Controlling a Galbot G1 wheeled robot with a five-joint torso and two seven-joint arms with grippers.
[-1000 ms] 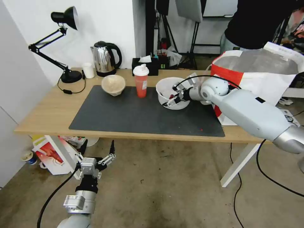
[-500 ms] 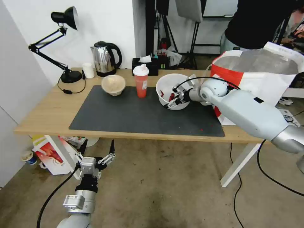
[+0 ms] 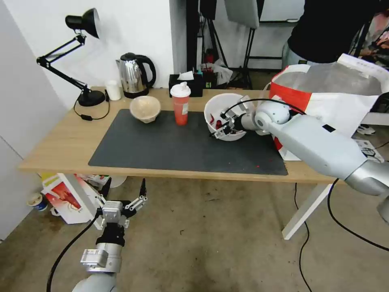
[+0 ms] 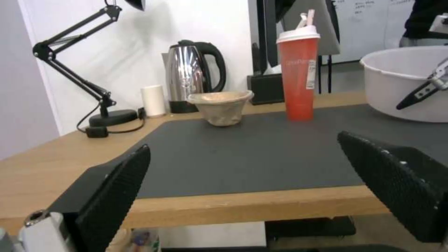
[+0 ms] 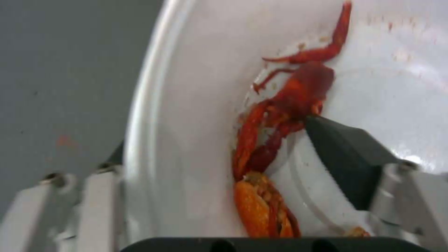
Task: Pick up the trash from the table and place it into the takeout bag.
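Note:
My right gripper (image 3: 219, 130) is closing on the near rim of the wide white plastic bowl (image 3: 227, 108), one finger (image 5: 345, 154) inside beside the red scraps (image 5: 280, 115) and one outside the wall (image 5: 187, 105). The bowl is tipped up on the dark mat (image 3: 182, 148), its opening facing me. To its right stands the takeout bag (image 3: 336, 97), mouth open. The red-orange cup (image 3: 180, 104) and the beige pulp bowl (image 3: 145, 108) stand at the mat's far edge, as in the left wrist view (image 4: 299, 73) (image 4: 220, 106). My left gripper (image 3: 121, 198) hangs open below the table's (image 3: 60, 146) front edge.
A black desk lamp (image 3: 83, 61), a kettle (image 3: 135, 75), a small white cup (image 3: 113, 89) and a black tissue box (image 3: 186, 84) line the table's back. A white carton (image 3: 67, 198) lies on the floor under the table's left end. A person stands behind the bag.
My right gripper has tipped the white bowl up from flat and drawn it slightly right, towards the bag. The left arm has stayed still.

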